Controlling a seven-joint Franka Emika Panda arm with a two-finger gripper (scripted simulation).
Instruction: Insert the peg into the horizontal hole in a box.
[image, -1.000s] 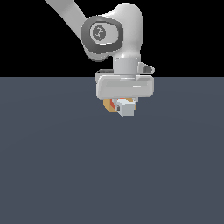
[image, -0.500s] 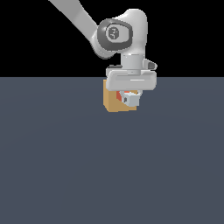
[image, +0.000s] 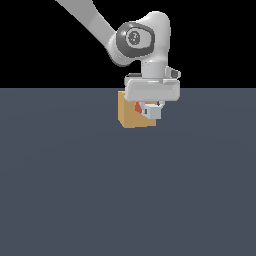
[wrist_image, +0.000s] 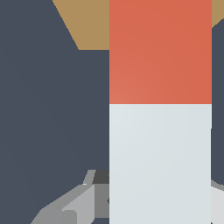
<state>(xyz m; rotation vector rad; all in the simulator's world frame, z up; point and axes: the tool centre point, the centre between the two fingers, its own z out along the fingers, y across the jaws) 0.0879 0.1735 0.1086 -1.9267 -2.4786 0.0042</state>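
In the exterior view, going from left to right, I first see the box (image: 131, 115), a tan cube that stands on the dark grey floor (image: 125, 200) near its far edge. Just to the right of it, and partly in front of it, is my gripper (image: 151, 108), which hangs under my white wrist. My fingers are closed on the peg (image: 151, 112): its white end faces the camera, and a small piece of its orange-red end shows against the box face. The hole is hidden behind the peg and my hand, so I cannot tell if the tip is already inside it. In the wrist view the peg (wrist_image: 160, 131) fills the middle, white near my fingers (wrist_image: 83, 201) and orange-red farther away, and this red end points at the box (wrist_image: 89, 22) and overlaps its tan face.
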